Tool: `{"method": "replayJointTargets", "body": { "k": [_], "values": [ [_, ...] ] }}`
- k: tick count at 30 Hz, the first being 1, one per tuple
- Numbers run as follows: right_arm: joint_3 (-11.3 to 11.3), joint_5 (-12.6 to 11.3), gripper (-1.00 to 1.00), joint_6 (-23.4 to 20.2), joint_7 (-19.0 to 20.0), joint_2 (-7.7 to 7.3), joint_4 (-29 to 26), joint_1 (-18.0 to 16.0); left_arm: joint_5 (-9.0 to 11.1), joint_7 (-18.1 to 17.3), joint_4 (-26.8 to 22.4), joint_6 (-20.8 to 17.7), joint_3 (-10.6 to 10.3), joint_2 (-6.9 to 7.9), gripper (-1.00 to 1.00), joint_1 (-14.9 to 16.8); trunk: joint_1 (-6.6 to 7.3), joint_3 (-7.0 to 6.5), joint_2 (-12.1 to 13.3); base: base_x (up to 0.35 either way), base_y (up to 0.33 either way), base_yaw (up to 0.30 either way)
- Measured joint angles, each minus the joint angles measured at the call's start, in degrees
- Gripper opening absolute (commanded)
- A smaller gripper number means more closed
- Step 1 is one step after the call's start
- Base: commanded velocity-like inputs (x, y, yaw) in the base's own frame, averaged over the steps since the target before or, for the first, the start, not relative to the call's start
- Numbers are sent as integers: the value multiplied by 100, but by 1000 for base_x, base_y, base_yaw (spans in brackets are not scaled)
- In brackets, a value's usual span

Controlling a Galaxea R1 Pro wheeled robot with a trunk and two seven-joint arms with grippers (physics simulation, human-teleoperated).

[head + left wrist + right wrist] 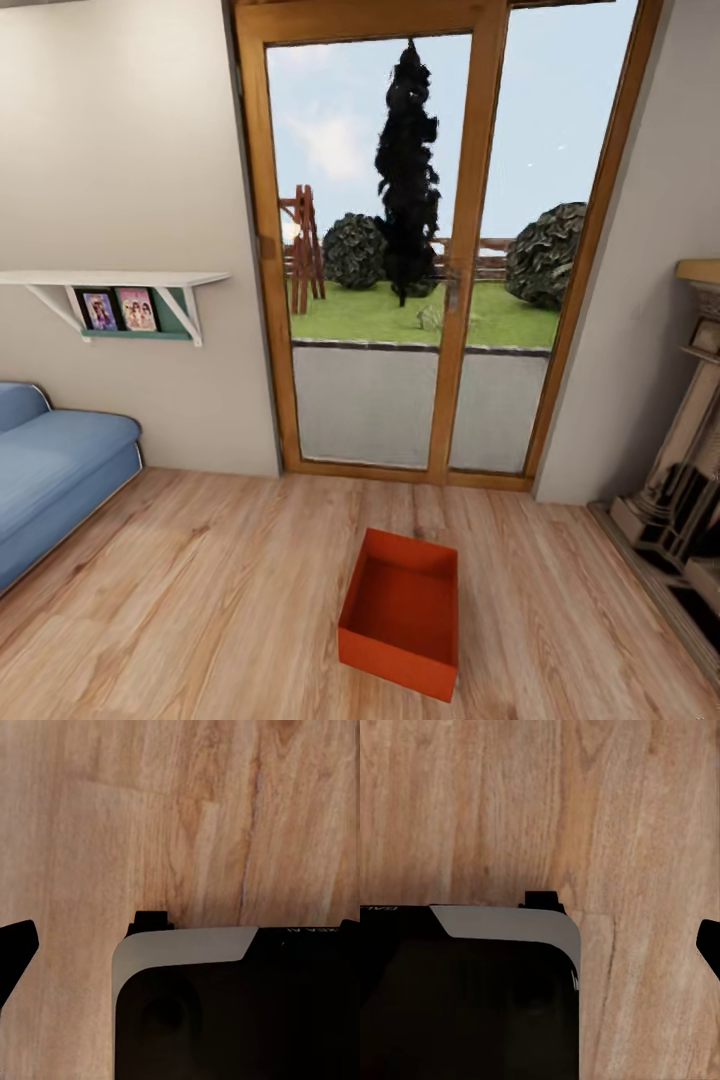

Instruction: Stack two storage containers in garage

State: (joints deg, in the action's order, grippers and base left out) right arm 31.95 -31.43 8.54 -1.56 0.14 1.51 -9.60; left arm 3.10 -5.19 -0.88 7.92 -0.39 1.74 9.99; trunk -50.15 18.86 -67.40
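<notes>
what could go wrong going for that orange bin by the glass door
1. The storage container sits skewed on the wood floor, so a two-arm grasp may land unevenly and tip it.
2. One red-orange bin is in the head view.
3. The fireplace and the blue sofa flank the open floor, so turning the base while carrying the bin could clip either one.
</notes>
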Motion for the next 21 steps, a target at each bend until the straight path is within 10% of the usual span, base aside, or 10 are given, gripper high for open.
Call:
{"method": "replayJointTargets", "body": {
  "k": [21],
  "values": [
    [9,12,100,-3,2,0,0,-1,-7,1,-4,1,0,0,100,-1,2,0,0,78,56,-163]
  ]
}}
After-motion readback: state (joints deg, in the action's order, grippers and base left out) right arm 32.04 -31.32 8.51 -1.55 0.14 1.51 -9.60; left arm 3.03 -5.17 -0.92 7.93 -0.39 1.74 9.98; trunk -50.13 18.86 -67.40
